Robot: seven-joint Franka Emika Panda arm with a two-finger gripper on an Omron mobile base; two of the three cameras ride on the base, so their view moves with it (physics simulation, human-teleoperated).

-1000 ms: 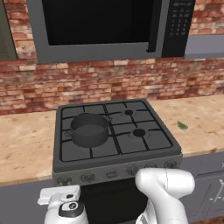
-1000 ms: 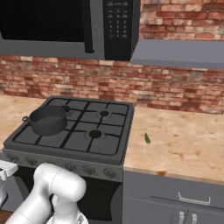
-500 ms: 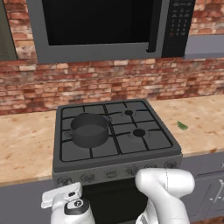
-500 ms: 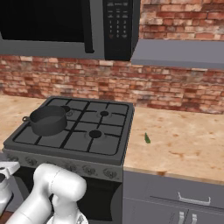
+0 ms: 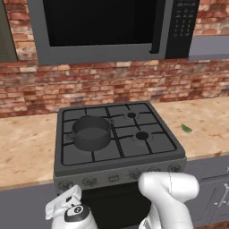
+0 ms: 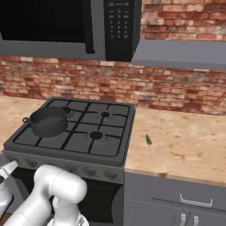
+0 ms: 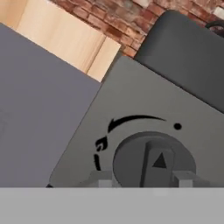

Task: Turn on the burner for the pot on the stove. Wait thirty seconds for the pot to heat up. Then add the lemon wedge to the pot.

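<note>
The dark grey pot [image 5: 91, 132] [image 6: 48, 121] stands on the front left burner of the stove [image 5: 117, 177] [image 6: 90, 173]. Right of the stove, the small green lemon wedge [image 5: 186, 129] [image 6: 148, 140] lies on the counter. My gripper [image 7: 144, 179] is low at the stove's front panel, at its left end. It points straight at a round knob [image 7: 153, 159] with a raised ridge and an arrow mark. The fingertips [image 7: 104, 180] stand to either side of the ridge with a gap on the left, so the gripper is open and holds nothing.
A dark microwave [image 5: 112, 27] hangs over the range against the brick wall. Wooden counter [image 5: 27, 147] [image 6: 190, 145] runs along both sides of the stove. Grey drawers [image 6: 185, 198] sit under the right counter. My white arm [image 5: 167, 197] crosses in front of the oven door.
The hand has rolled counterclockwise, turning the knob. The hand has shifted slightly right along the stove front. Pot and lemon wedge have not moved.
</note>
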